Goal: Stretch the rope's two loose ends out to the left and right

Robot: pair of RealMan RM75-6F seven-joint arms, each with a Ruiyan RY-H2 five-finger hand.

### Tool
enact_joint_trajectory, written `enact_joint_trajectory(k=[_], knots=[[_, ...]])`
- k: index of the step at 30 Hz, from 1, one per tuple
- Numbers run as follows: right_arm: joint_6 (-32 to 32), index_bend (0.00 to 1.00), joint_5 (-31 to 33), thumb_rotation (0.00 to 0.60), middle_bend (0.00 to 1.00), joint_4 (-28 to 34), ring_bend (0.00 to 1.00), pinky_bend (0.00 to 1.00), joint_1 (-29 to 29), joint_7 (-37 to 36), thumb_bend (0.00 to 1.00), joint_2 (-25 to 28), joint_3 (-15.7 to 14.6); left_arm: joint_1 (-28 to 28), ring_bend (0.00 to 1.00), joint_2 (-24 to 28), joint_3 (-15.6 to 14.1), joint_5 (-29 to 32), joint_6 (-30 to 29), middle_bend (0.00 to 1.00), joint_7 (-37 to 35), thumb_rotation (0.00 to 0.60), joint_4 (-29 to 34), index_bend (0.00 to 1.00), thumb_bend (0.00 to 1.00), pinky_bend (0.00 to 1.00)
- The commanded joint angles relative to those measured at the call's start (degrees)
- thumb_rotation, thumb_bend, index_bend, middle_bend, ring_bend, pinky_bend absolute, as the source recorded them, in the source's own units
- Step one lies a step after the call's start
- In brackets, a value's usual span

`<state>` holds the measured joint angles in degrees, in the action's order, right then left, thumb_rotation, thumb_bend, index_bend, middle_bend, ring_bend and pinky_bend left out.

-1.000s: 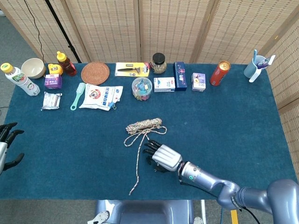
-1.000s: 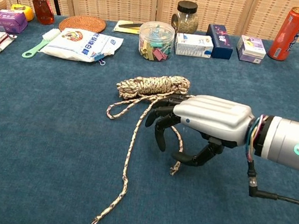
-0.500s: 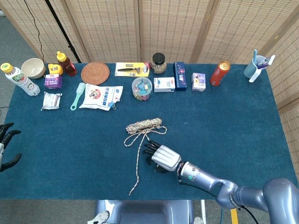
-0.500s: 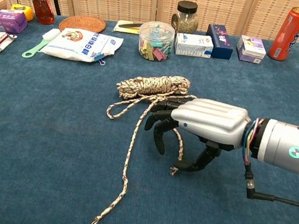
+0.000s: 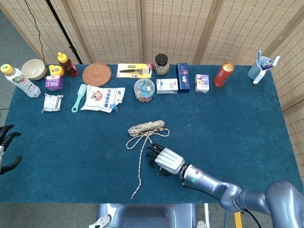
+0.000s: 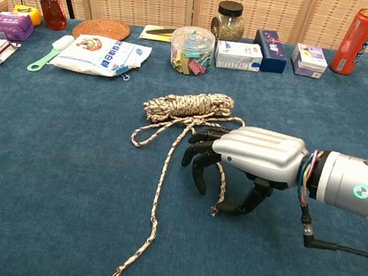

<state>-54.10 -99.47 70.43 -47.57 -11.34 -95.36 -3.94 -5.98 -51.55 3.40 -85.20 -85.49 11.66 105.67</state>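
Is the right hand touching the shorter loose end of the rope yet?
Cannot tell. In the chest view the right hand arches over the rope's short end, fingers either side, but contact isn't plainly visible.

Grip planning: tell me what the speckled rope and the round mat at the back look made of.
Speckled braided rope: probably soft woven fibre, matte, with frayed ends. Round brown mat: seemingly woven rattan or straw, judging by its concentric weave, matte.

The bench (image 6: 41, 180) is deep teal. The rope (image 6: 187, 104) is speckled cream and brown. The right hand (image 6: 238, 166) is silver with black fingers (image 6: 197, 164).
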Motion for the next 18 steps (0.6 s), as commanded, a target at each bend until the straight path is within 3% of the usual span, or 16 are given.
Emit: enact_joint_trajectory(k=[1,18], knots=[[0.0,0.47,0.0,0.6,0.22,-0.1,0.07,0.0,-0.1,-0.1,0.36,0.2,-0.2,-0.1,0.15,-0.1,0.0,0.0,0.0,0.16,0.0,0.6,0.0,0.29,0.2,0.03],[0.4,0.48,0.7,0.6,0.22,1.1,0.07,0.0,0.2,1.1,0.36,1.5,-1.2,-0.2,0.15,-0.5,0.2,0.2,0.2,0.16,-0.3,0.6,-0.2,0.29,0.2,0.03]])
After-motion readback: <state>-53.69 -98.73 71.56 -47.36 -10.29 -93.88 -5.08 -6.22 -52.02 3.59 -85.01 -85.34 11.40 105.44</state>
